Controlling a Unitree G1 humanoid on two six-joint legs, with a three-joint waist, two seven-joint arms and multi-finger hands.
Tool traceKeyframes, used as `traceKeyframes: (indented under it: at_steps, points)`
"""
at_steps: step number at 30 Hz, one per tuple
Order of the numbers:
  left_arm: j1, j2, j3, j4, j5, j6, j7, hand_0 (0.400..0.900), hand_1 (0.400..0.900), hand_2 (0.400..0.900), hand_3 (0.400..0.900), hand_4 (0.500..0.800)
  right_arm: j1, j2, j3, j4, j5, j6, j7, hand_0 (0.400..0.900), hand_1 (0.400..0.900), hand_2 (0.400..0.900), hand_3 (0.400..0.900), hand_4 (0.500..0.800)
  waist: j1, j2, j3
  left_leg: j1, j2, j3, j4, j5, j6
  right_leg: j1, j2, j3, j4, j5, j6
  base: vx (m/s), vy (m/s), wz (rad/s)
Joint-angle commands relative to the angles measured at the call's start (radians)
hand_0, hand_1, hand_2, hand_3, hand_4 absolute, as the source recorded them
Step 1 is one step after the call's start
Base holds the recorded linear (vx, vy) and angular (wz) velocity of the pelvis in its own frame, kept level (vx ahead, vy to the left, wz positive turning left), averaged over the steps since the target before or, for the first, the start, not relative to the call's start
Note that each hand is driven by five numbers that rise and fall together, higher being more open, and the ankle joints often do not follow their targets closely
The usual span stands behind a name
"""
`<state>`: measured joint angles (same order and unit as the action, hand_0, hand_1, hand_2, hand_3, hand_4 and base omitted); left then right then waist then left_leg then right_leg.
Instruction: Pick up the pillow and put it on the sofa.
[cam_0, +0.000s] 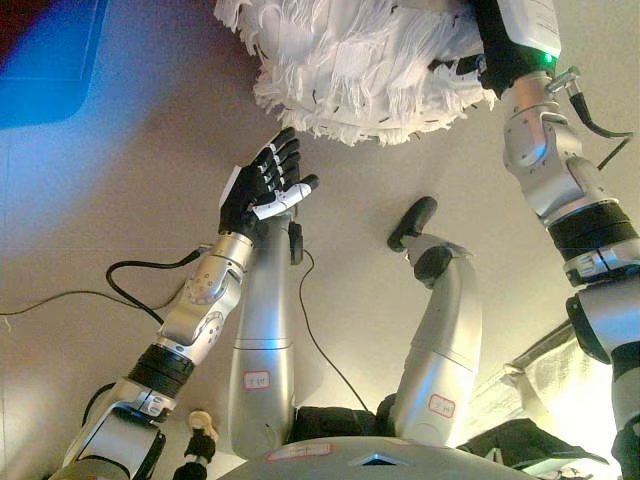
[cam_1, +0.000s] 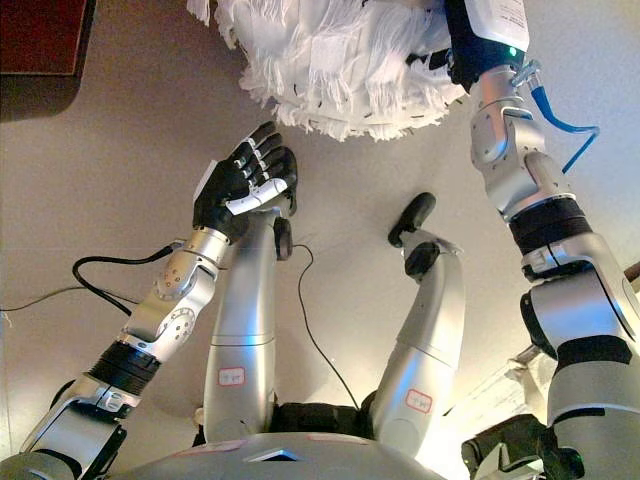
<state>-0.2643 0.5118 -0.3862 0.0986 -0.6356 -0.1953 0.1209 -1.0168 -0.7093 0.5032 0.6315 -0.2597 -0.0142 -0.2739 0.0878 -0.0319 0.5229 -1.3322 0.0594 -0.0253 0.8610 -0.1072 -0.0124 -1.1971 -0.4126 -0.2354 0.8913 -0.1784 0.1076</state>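
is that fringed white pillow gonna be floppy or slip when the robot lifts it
Probably soft and floppy: the pillow is covered in loose shaggy fringe. Likely light for its bulk. The fringe may slide or pull, so the open left hand may need to support it.

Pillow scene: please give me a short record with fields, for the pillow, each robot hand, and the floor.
pillow: white, shaggy fringed cover, at the top of the view, cut off by the upper edge
left robot hand: below the pillow's lower fringe, fingers extended, apart from the pillow, holding nothing
right robot hand: at the pillow's right side, fingers hidden in the fringe, grip cannot be told
floor: plain beige surface under everything
sofa: not identifiable in these views
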Motion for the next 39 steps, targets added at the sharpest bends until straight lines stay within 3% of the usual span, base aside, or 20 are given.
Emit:
traceKeyframes:
  at_steps: [1, 15, 23, 25, 27, 28, 29, 30, 33, 34, 36, 39]
  points:
    - [0.034, 0.002, 0.024, -0.135, -0.020, -0.043, 0.008, 0.900, 0.900, 0.900, 0.900, 0.800, -0.110, -0.007, -0.027, -0.037, 0.110, -0.045, -0.022, 0.400, 0.400, 0.400, 0.400, 0.500, 0.040, -0.036, -0.003, 0.035, 0.016, -0.070, 0.006, -0.068, -0.091, 0.045, 0.028, 0.011, 0.017, -0.048, 0.024, 0.00, 0.000, 0.00]
    - [0.017, -0.003, 0.036, -0.131, -0.017, -0.051, 0.042, 0.900, 0.900, 0.900, 0.900, 0.800, -0.124, 0.004, -0.070, -0.099, 0.142, -0.053, -0.060, 0.400, 0.400, 0.400, 0.400, 0.500, 0.030, -0.048, -0.004, 0.042, 0.013, -0.078, -0.031, -0.042, -0.097, 0.035, 0.038, 0.018, 0.015, -0.052, 0.025, -0.01, 0.003, 0.01]
    - [0.006, -0.047, 0.091, -0.029, 0.050, -0.072, 0.097, 0.900, 0.900, 0.900, 0.900, 0.800, 0.107, 0.019, -0.229, -0.330, 0.130, -0.114, -0.108, 0.400, 0.400, 0.400, 0.400, 0.500, 0.012, -0.045, -0.004, 0.209, 0.028, -0.054, -0.146, -0.004, -0.094, 0.205, 0.051, -0.002, -0.086, -0.017, 0.036, 0.00, -0.001, 0.00]
    - [0.007, -0.072, 0.119, 0.042, 0.089, -0.079, 0.122, 0.900, 0.900, 0.900, 0.900, 0.800, 0.242, 0.043, -0.295, -0.424, 0.103, -0.149, -0.117, 0.400, 0.400, 0.400, 0.400, 0.500, -0.003, -0.057, -0.027, 0.324, 0.034, -0.047, -0.209, 0.015, -0.090, 0.326, 0.072, -0.007, -0.166, 0.005, 0.036, 0.04, -0.011, -0.06]
    - [0.011, -0.078, 0.123, 0.043, 0.101, -0.085, 0.127, 0.900, 0.900, 0.900, 0.900, 0.800, 0.294, 0.052, -0.315, -0.457, 0.093, -0.159, -0.117, 0.400, 0.400, 0.400, 0.400, 0.500, -0.003, -0.060, -0.029, 0.379, 0.034, -0.046, -0.243, 0.026, -0.092, 0.387, 0.080, -0.016, -0.204, 0.013, 0.037, 0.01, -0.027, 0.07]
    - [0.011, -0.105, 0.151, 0.045, 0.090, -0.100, 0.145, 0.900, 0.900, 0.900, 0.900, 0.800, 0.385, 0.069, -0.343, -0.506, 0.073, -0.177, -0.116, 0.400, 0.400, 0.400, 0.400, 0.500, -0.009, -0.066, -0.051, 0.465, 0.030, -0.047, -0.315, 0.079, -0.091, 0.489, 0.088, -0.031, -0.296, 0.062, 0.032, 0.07, -0.048, 0.13]
    - [0.013, -0.105, 0.150, 0.045, 0.090, -0.100, 0.146, 0.900, 0.900, 0.900, 0.900, 0.800, 0.390, 0.069, -0.344, -0.510, 0.072, -0.176, -0.114, 0.400, 0.400, 0.400, 0.400, 0.500, -0.010, -0.066, -0.051, 0.487, 0.032, -0.051, -0.318, 0.055, -0.098, 0.511, 0.093, -0.027, -0.298, 0.042, 0.042, 0.06, -0.075, 0.15]
    - [0.014, -0.112, 0.166, 0.039, 0.086, -0.109, 0.136, 0.900, 0.900, 0.900, 0.900, 0.800, 0.455, 0.086, -0.356, -0.540, 0.049, -0.184, -0.107, 0.400, 0.400, 0.400, 0.400, 0.500, -0.016, -0.071, -0.083, 0.573, 0.039, -0.052, -0.386, 0.101, -0.095, 0.627, 0.101, -0.052, -0.404, 0.094, 0.039, 0.08, -0.057, 0.08]
    - [0.033, -0.111, 0.181, 0.032, 0.095, -0.108, 0.122, 0.900, 0.900, 0.900, 0.900, 0.800, 0.525, 0.109, -0.364, -0.582, 0.048, -0.188, -0.075, 0.400, 0.400, 0.400, 0.400, 0.500, -0.017, -0.067, -0.105, 0.706, 0.054, -0.052, -0.470, 0.122, -0.100, 0.782, 0.114, -0.087, -0.531, 0.137, 0.051, 0.12, -0.035, 0.00]
    - [0.054, -0.120, 0.212, 0.026, 0.098, -0.112, 0.114, 0.900, 0.900, 0.900, 0.900, 0.800, 0.590, 0.134, -0.370, -0.626, 0.050, -0.202, -0.043, 0.400, 0.400, 0.400, 0.400, 0.500, -0.024, -0.070, -0.165, 0.812, 0.063, -0.031, -0.550, 0.134, -0.104, 0.893, 0.117, -0.105, -0.624, 0.171, 0.066, 0.24, 0.002, -0.14]
    - [0.070, -0.123, 0.224, 0.031, 0.104, -0.111, 0.102, 0.900, 0.900, 0.900, 0.900, 0.800, 0.621, 0.143, -0.379, -0.663, 0.051, -0.209, -0.019, 0.400, 0.400, 0.400, 0.400, 0.500, -0.029, -0.075, -0.192, 0.884, 0.068, -0.019, -0.613, 0.153, -0.104, 0.958, 0.118, -0.114, -0.688, 0.203, 0.076, 0.19, 0.019, -0.13]
    - [0.152, -0.141, 0.282, 0.016, 0.113, -0.089, 0.058, 0.900, 0.900, 0.900, 0.900, 0.800, 0.720, 0.156, -0.441, -0.739, 0.088, -0.225, 0.037, 0.400, 0.400, 0.400, 0.400, 0.500, -0.036, -0.079, -0.307, 1.053, 0.076, 0.023, -0.747, 0.170, -0.109, 1.106, 0.128, -0.144, -0.827, 0.252, 0.105, 0.17, 0.044, -0.12]
